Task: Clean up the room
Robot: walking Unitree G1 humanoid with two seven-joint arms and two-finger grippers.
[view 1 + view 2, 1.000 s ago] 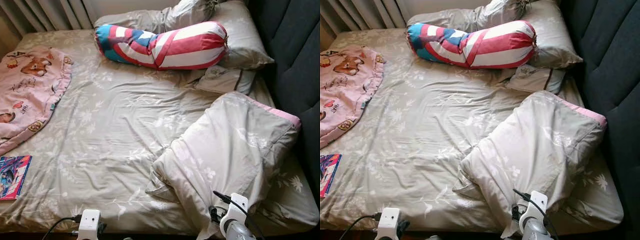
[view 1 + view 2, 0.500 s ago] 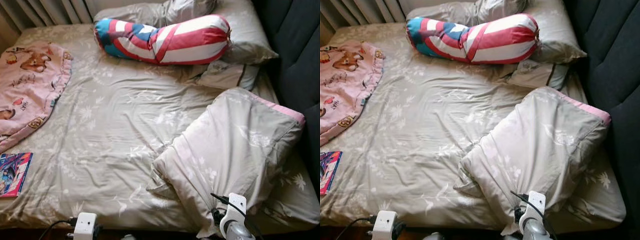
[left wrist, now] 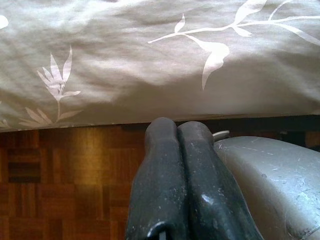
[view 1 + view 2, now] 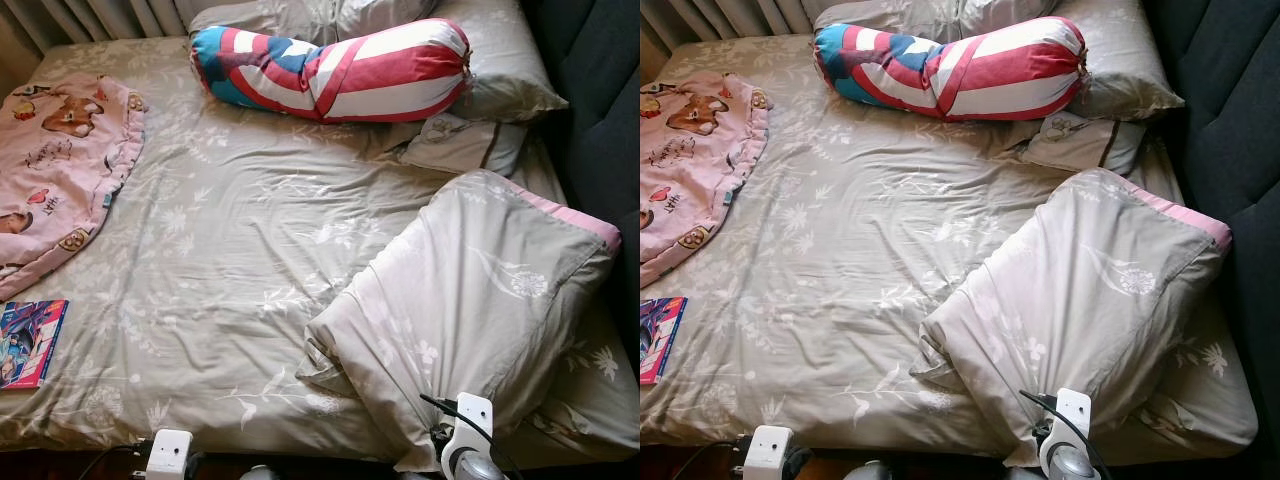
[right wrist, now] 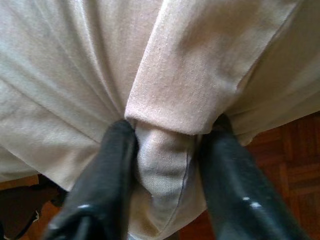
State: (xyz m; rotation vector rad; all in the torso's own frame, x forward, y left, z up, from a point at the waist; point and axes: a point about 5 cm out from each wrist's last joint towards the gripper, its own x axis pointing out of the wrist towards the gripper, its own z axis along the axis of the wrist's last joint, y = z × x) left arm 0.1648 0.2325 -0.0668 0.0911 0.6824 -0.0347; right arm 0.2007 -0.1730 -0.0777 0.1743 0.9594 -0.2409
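A rumpled beige pillow [image 4: 470, 300] with white flowers and pink at one end lies at the bed's [image 4: 220, 260] near right corner. The right gripper [image 5: 165, 155] pinches its hem; the left gripper's [image 3: 176, 131] fingers press together, empty.

Dark padded headboard [image 4: 600, 90] at right, pale curtain folds [image 4: 90, 15] behind, brown parquet floor [image 3: 65, 190]

Open sheet [image 4: 230, 250] mid-bed, passable. Blocked by pillow at 4 o'clock, bolster [image 4: 340, 75] at 12, pink blanket [image 4: 55, 165] at 10.
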